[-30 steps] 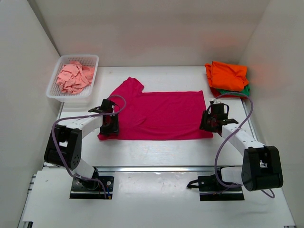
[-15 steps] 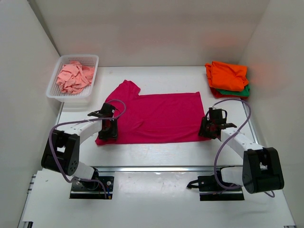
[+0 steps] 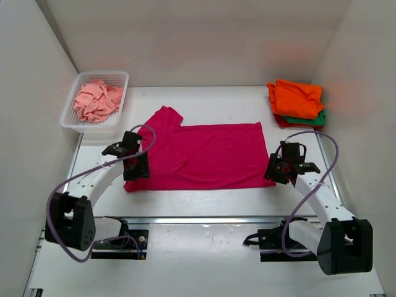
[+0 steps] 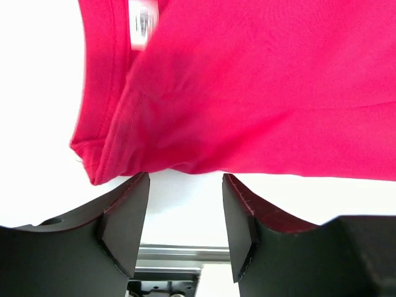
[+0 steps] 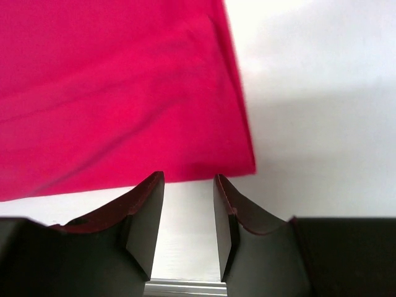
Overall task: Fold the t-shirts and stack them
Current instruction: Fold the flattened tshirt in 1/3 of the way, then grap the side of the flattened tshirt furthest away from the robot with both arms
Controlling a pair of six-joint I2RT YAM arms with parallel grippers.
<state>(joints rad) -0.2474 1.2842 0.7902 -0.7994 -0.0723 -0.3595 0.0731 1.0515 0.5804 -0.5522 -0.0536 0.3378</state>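
Observation:
A magenta-pink t-shirt point(image 3: 204, 154) lies flat mid-table, one sleeve pointing to the far left. My left gripper point(image 3: 137, 167) hovers at its near-left corner. In the left wrist view this gripper point(image 4: 185, 182) is open and nothing sits between its fingers, while the shirt's point(image 4: 247, 93) hem lies just beyond the tips. My right gripper point(image 3: 276, 172) is at the near-right corner. It point(image 5: 188, 180) is open too, and the shirt's point(image 5: 111, 93) corner lies just past its tips. An orange t-shirt point(image 3: 297, 98) tops a folded stack over green point(image 3: 319, 119) and red point(image 3: 281, 122) ones.
A white mesh basket point(image 3: 93, 127) at the far left holds a crumpled pale salmon-pink t-shirt point(image 3: 96, 100). White walls enclose the table on three sides. A metal rail point(image 3: 204, 219) runs along the near edge by the arm bases.
The magenta shirt's near edge has slid a little toward the arms. Both grippers drew nearer to me, the left shifting slightly left and the right slightly right.

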